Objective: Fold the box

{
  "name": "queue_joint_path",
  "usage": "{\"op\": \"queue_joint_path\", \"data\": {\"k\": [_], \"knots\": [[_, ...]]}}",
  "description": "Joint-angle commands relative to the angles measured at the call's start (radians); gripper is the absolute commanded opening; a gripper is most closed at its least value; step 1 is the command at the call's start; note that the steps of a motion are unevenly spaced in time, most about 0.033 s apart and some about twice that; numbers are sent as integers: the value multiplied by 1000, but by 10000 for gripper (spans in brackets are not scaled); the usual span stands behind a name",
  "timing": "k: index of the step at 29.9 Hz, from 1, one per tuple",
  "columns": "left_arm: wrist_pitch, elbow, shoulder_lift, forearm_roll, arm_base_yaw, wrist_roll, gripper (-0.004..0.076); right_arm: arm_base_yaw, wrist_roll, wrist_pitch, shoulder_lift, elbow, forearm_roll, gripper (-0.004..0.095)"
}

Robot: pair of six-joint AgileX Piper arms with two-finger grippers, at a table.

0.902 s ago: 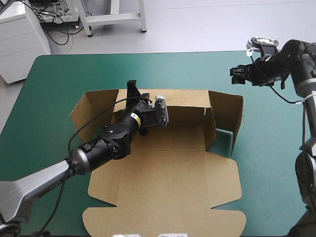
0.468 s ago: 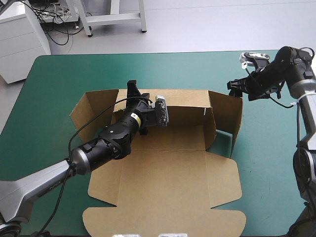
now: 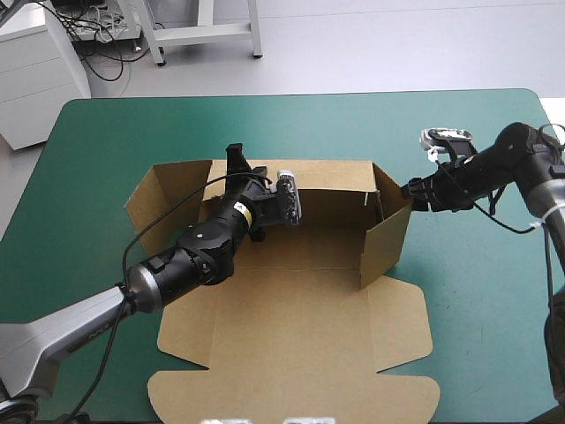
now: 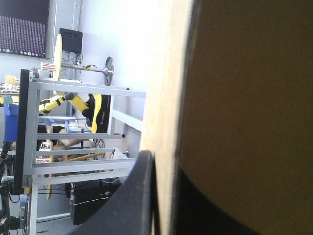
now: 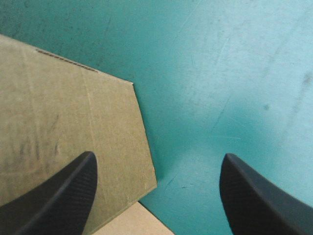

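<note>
**Teal-green table, box half raised**

Teal-green cover (image 3: 106, 177) over the whole table. Flat-cut brown cardboard box (image 3: 300, 327) lies about the centre. Its long rear wall (image 3: 327, 175) stands upright on the 12 o'clock side, and its broad lid panel (image 3: 291, 371) lies flat toward 6 o'clock.

Left gripper (image 3: 237, 161), two black fin-shaped fingers, is clamped over the rear wall's top edge a little left of its middle. Its wrist view shows the board's edge pinched close against one finger (image 4: 139, 196). My reading: it serves as an anchor, so the wall cannot drop while the ends are worked.

Right gripper (image 3: 413, 191) comes in from 3 o'clock, fingers apart, gripping nothing. In its wrist view one finger (image 5: 58, 196) is over brown board and the other over bare cover, with the board's slanted edge running between them. It bears on the outside of the right side wall (image 3: 388, 240), which stands turned inward at 3 o'clock. Looks like a push rather than a pinch, hence the spread fingers.

Left side flap (image 3: 161, 201), at 9 to 10 o'clock, splays outward and is not yet brought in.

In the way: the left forearm (image 3: 190, 256) lies across the box floor from 7 o'clock. I judge it would block that flap swinging inward. The right side wall will likely spring back if let go untucked.
</note>
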Motion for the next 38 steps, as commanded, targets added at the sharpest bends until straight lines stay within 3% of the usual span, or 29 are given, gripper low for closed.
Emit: {"op": "queue_joint_path", "data": {"k": [1, 9, 21, 30, 38], "knots": [[54, -6, -14, -63, -2, -43, -32, -6, -106, -97, -103, 81, 102, 653], [54, -6, -14, -63, -2, -43, -32, -6, -394, -195, -181, 267, 304, 653], [54, -6, -14, -65, -2, -43, -32, 17, -533, -119, -209, 343, 402, 653], [54, -6, -14, -65, -2, -43, -32, 117, -544, -121, -209, 343, 398, 653], [52, -6, -14, -67, -2, -43, -32, 124, -614, -187, -209, 334, 442, 653]]}}
